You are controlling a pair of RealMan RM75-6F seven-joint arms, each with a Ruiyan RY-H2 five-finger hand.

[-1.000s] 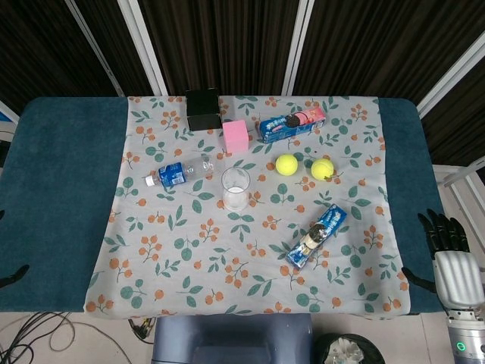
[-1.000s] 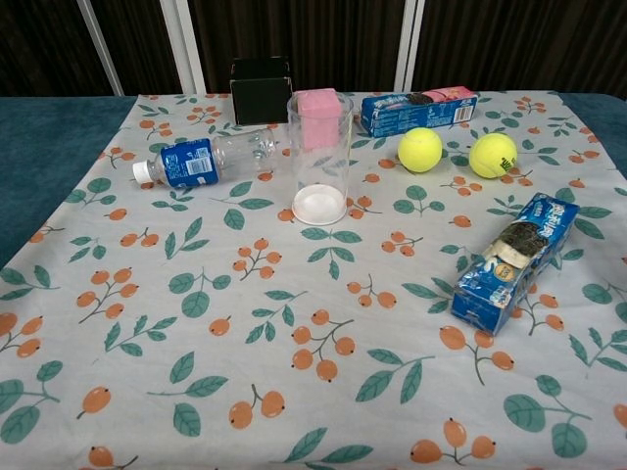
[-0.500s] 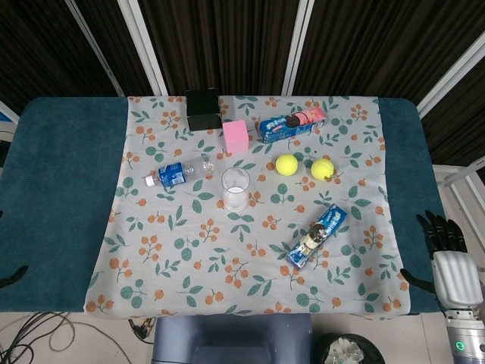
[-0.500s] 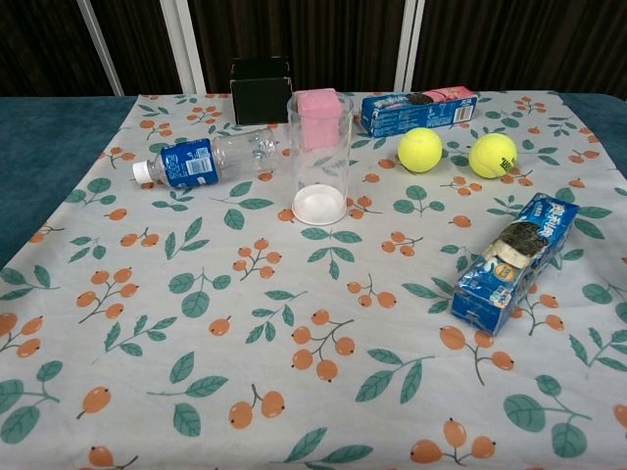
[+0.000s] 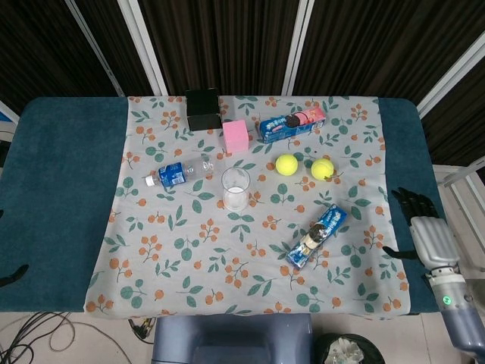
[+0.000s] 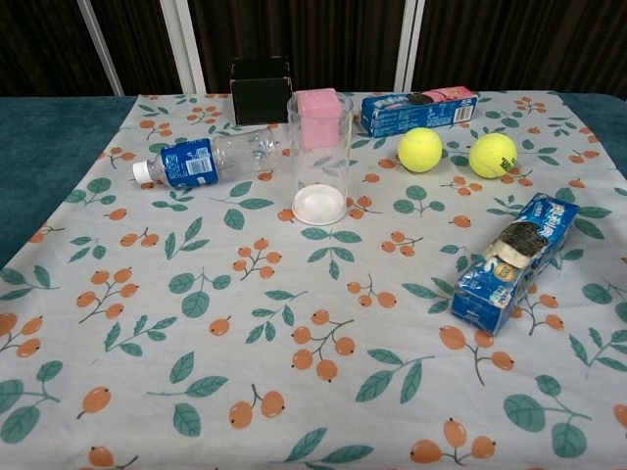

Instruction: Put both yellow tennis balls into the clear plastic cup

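Two yellow tennis balls lie side by side on the floral cloth, one [image 5: 286, 164] [image 6: 419, 150] nearer the cup and one [image 5: 322, 168] [image 6: 492, 155] to its right. The clear plastic cup [image 5: 236, 189] [image 6: 319, 159] stands upright and empty, left of the balls. My right hand [image 5: 422, 228] hovers open over the blue table edge at the right, fingers spread, well away from the balls. It shows only in the head view. A dark sliver at the left edge [image 5: 11, 274] is all that shows of my left hand.
A cookie box [image 5: 317, 236] lies below the balls, and another cookie box [image 5: 292, 123] lies behind them. A pink cube [image 5: 236, 136], a black box [image 5: 203, 108] and a lying water bottle [image 5: 179, 172] surround the cup.
My right hand has moved up and inward from the lower right corner toward the table. Balls and cup have not moved.
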